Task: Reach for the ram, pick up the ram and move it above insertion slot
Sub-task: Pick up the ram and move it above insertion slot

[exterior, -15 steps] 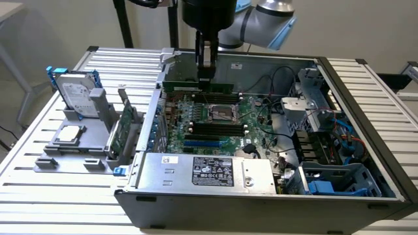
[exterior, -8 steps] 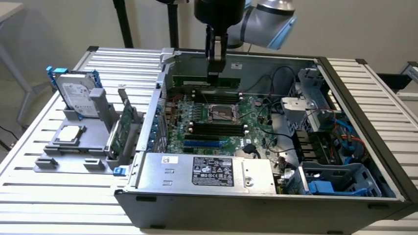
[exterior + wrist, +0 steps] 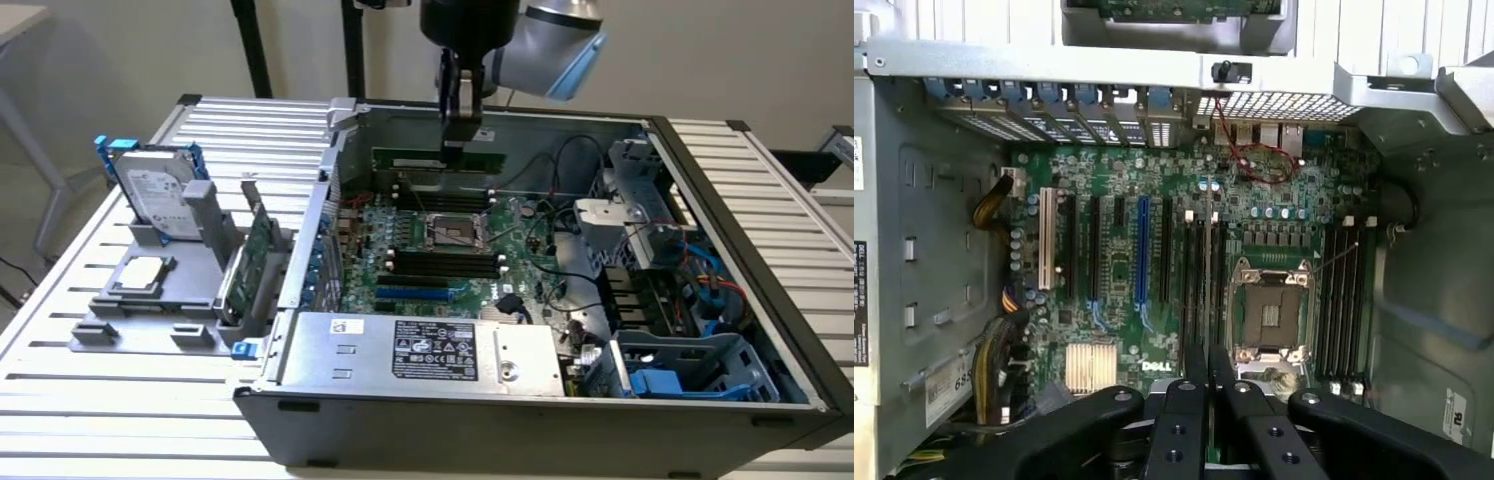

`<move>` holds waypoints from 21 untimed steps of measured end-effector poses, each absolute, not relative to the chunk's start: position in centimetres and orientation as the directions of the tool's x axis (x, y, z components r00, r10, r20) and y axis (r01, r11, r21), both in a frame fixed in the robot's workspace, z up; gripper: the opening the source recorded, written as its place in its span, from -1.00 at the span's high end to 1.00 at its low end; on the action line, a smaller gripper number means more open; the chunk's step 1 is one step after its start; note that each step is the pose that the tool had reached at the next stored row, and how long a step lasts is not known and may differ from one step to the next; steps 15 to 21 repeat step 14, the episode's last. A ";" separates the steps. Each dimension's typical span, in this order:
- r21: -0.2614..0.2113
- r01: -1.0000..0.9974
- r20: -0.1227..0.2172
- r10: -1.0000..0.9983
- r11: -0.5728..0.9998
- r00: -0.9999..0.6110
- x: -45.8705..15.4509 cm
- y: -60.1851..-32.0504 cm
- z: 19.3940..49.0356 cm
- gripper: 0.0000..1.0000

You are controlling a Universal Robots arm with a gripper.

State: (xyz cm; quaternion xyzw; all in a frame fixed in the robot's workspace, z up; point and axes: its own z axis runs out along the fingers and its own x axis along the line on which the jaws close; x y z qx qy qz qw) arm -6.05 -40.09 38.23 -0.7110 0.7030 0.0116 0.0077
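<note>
Gripper hangs above the open computer case, over the middle of the motherboard. Jaws closed on the ram, a thin green stick held edge-down; in the exterior view it extends from the jaws toward that view's left, clear of the board below. In the wrist view the black fingers sit pressed together with a narrow dark strip between them running toward the board; the stick's edge cannot be made out with certainty there.

Insertion slot: long black memory sockets lie parallel under the held stick, on the near side of the CPU socket. In the wrist view a bank of these black sockets runs straight out from the fingertips, just beside the CPU socket; a second bank lies on the socket's other side. Which single socket the stick is over cannot be told.

Surroundings: blue slot and white slot beside the nearer bank; heatsink; red wires. Power supply at the case's near edge. On the slatted surface, at the exterior view's left, a grey fixture carries a hard drive with blue rails and a green expansion card standing upright.
</note>
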 end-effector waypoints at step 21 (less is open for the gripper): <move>0.005 -1.000 -0.027 -1.000 -0.006 0.006 -5.6 -39.3 37.9 0.74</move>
